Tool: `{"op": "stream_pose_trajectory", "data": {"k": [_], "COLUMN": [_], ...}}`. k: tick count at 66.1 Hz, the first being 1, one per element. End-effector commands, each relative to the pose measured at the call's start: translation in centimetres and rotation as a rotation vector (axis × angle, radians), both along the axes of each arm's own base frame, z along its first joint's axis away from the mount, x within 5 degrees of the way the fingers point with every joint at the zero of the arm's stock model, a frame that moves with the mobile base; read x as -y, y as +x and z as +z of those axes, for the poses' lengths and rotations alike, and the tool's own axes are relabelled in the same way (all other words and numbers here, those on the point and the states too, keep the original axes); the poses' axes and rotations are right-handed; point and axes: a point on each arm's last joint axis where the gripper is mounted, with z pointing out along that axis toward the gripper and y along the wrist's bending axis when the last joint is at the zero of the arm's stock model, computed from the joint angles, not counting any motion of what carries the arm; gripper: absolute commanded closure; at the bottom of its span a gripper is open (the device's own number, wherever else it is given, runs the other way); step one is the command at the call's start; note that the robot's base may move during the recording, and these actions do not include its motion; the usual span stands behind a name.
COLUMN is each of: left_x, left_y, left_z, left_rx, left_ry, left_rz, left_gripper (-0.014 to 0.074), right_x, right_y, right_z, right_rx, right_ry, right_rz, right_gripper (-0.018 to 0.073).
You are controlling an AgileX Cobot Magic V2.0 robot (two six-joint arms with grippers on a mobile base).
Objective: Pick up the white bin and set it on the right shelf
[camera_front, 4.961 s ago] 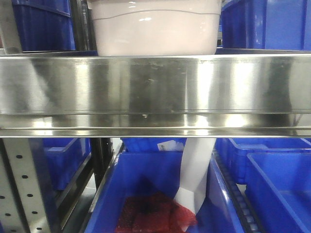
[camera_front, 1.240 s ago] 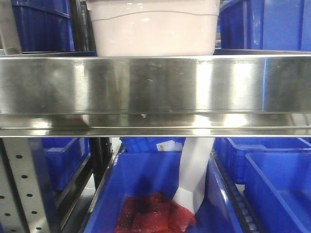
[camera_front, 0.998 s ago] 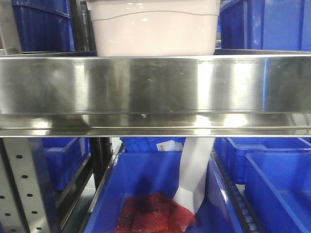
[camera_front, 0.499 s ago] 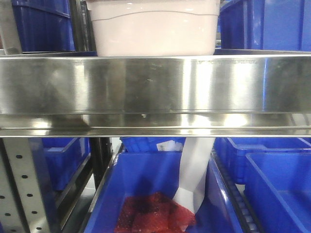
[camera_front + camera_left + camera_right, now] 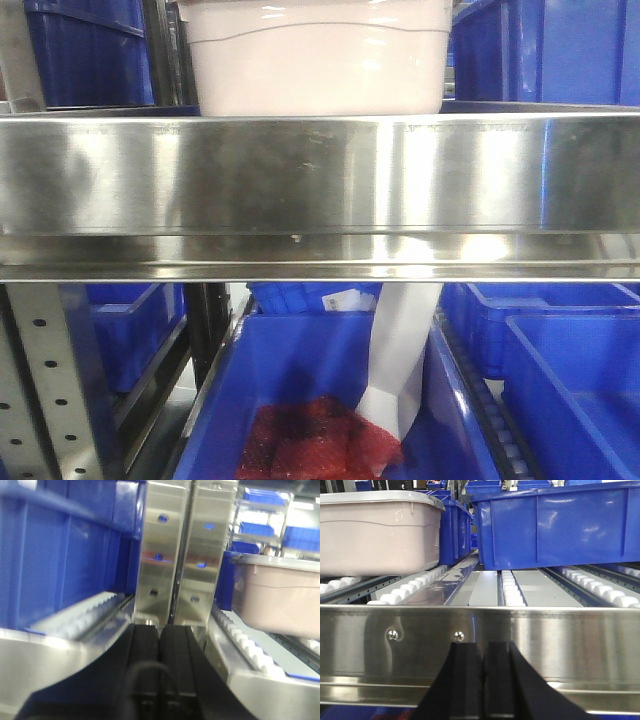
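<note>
Looks like we're basically done: the white bin (image 5: 318, 60) sits on the right shelf (image 5: 320, 190) rollers between blue bins (image 5: 555, 525), with our left tool (image 5: 159, 650) and right tool (image 5: 482, 672) both pinched closed, empty, clear of it.

White bin (image 5: 318, 60) on right shelf (image 5: 320, 190)

Left gripper (image 5: 160, 645): two flat, matte black fingers (image 5: 142, 655) with smooth inner faces, widening toward the base into a curved black housing. A thin black cable (image 5: 131, 680) loops over the lower body. Right gripper (image 5: 481, 672): identical matte black fingers (image 5: 466, 675), flaring outward at the base.
</note>
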Motion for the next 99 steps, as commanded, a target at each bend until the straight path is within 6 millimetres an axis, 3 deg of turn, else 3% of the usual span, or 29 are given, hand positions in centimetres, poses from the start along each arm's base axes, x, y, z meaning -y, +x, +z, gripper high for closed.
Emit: {"op": "stream_pose_trajectory", "data": {"k": [1, 8, 22, 38, 99], "left_x": [0.3, 0.6, 0.8, 0.8, 0.8], "left_y": [0.1, 0.1, -0.8, -0.8, -0.8], "left_z": [0.1, -1.7, -2.7, -2.7, -2.7], "left_rx": [0.067, 0.023, -0.044, -0.041, -0.037], "left_ry": [-0.019, 0.051, 0.090, 0.021, 0.037], "left_rz": [-0.044, -0.071, -0.112, -0.127, -0.125], "left_gripper": [0.0715, 0.0715, 0.0715, 0.0715, 0.0715], "right_x": [0.0, 0.0, 0.0, 0.0, 0.0], "right_y": [-0.2, -0.2, -0.2, -0.2, -0.2], "right_z": [0.9, 0.9, 0.9, 0.9, 0.9], "right_rx": [0.102, 0.102, 0.102, 0.100, 0.100], "right_ry": [-0.004, -0.004, -0.004, -0.004, -0.004], "right_rz": [-0.007, -0.007, -0.007, -0.007, -0.007], "right_gripper": [0.0530, 0.0530, 0.0530, 0.0530, 0.0530]}}
